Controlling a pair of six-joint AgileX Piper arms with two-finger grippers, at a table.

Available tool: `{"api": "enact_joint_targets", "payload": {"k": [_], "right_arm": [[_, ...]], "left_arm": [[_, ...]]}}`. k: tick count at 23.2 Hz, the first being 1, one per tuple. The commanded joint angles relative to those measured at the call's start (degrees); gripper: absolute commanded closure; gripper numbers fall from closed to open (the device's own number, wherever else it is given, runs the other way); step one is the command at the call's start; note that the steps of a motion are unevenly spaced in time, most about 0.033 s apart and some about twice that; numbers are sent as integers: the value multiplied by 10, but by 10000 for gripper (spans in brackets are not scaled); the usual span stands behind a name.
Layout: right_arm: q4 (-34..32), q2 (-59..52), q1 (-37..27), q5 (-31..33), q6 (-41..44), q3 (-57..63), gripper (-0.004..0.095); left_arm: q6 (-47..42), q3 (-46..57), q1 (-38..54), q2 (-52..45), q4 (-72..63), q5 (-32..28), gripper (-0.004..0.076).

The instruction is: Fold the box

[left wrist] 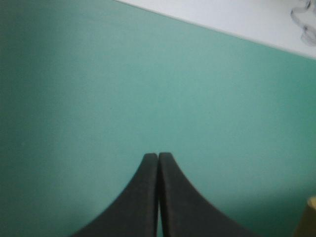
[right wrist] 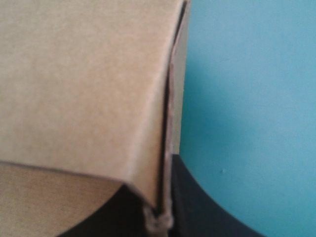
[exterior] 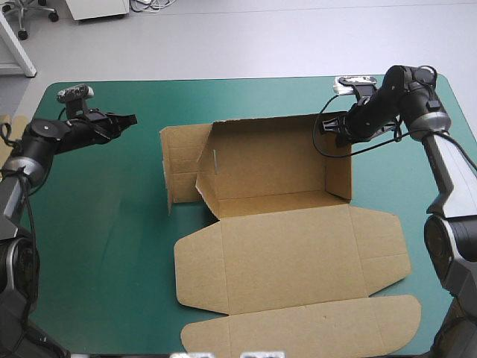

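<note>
right gripper (exterior: 339,127) pinches the box (exterior: 291,257) wall, upper right; left gripper (exterior: 128,118) pressed together, empty. a shallow grip could slip, flopping the wall.

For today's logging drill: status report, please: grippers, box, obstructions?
Left gripper shut, empty, over teal-green cover. Right gripper shut on the box at its right wall. Walls part-raised, lid flat. Nothing in the way; more board at table's left edge.
</note>
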Motion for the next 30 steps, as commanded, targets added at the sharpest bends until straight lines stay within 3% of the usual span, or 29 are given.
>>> {"api": "enact_joint_targets", "payload": {"k": [1, 5, 6, 10, 21, 24, 28, 30], "right_arm": [[10, -26, -1, -1, -10, -19, 921], [10, -26, -1, -1, -12, -19, 921], [10, -26, -1, -1, -15, -19, 921], [11, -26, -1, -1, -15, -19, 921], [16, 21, -1, -1, -6, -44, 899], [16, 20, -1, -9, -21, -59, 730], [15, 20, -1, -1, -12, -96, 349], [17, 17, -1, -1, -1, -113, 249]], "left_arm": [[-136, -119, 1, -29, 216, 101, 734], [-234, -230, 1, -15, 389, 219, 734], [-252, -273, 1, -5, 446, 292, 734], [-264, -290, 1, -3, 450, 366, 734], [-266, -290, 1, -2, 438, 360, 734], [-266, -290, 1, -2, 431, 360, 734], [-264, -290, 1, -2, 426, 360, 734], [-264, -290, 1, -2, 425, 360, 734]]}}
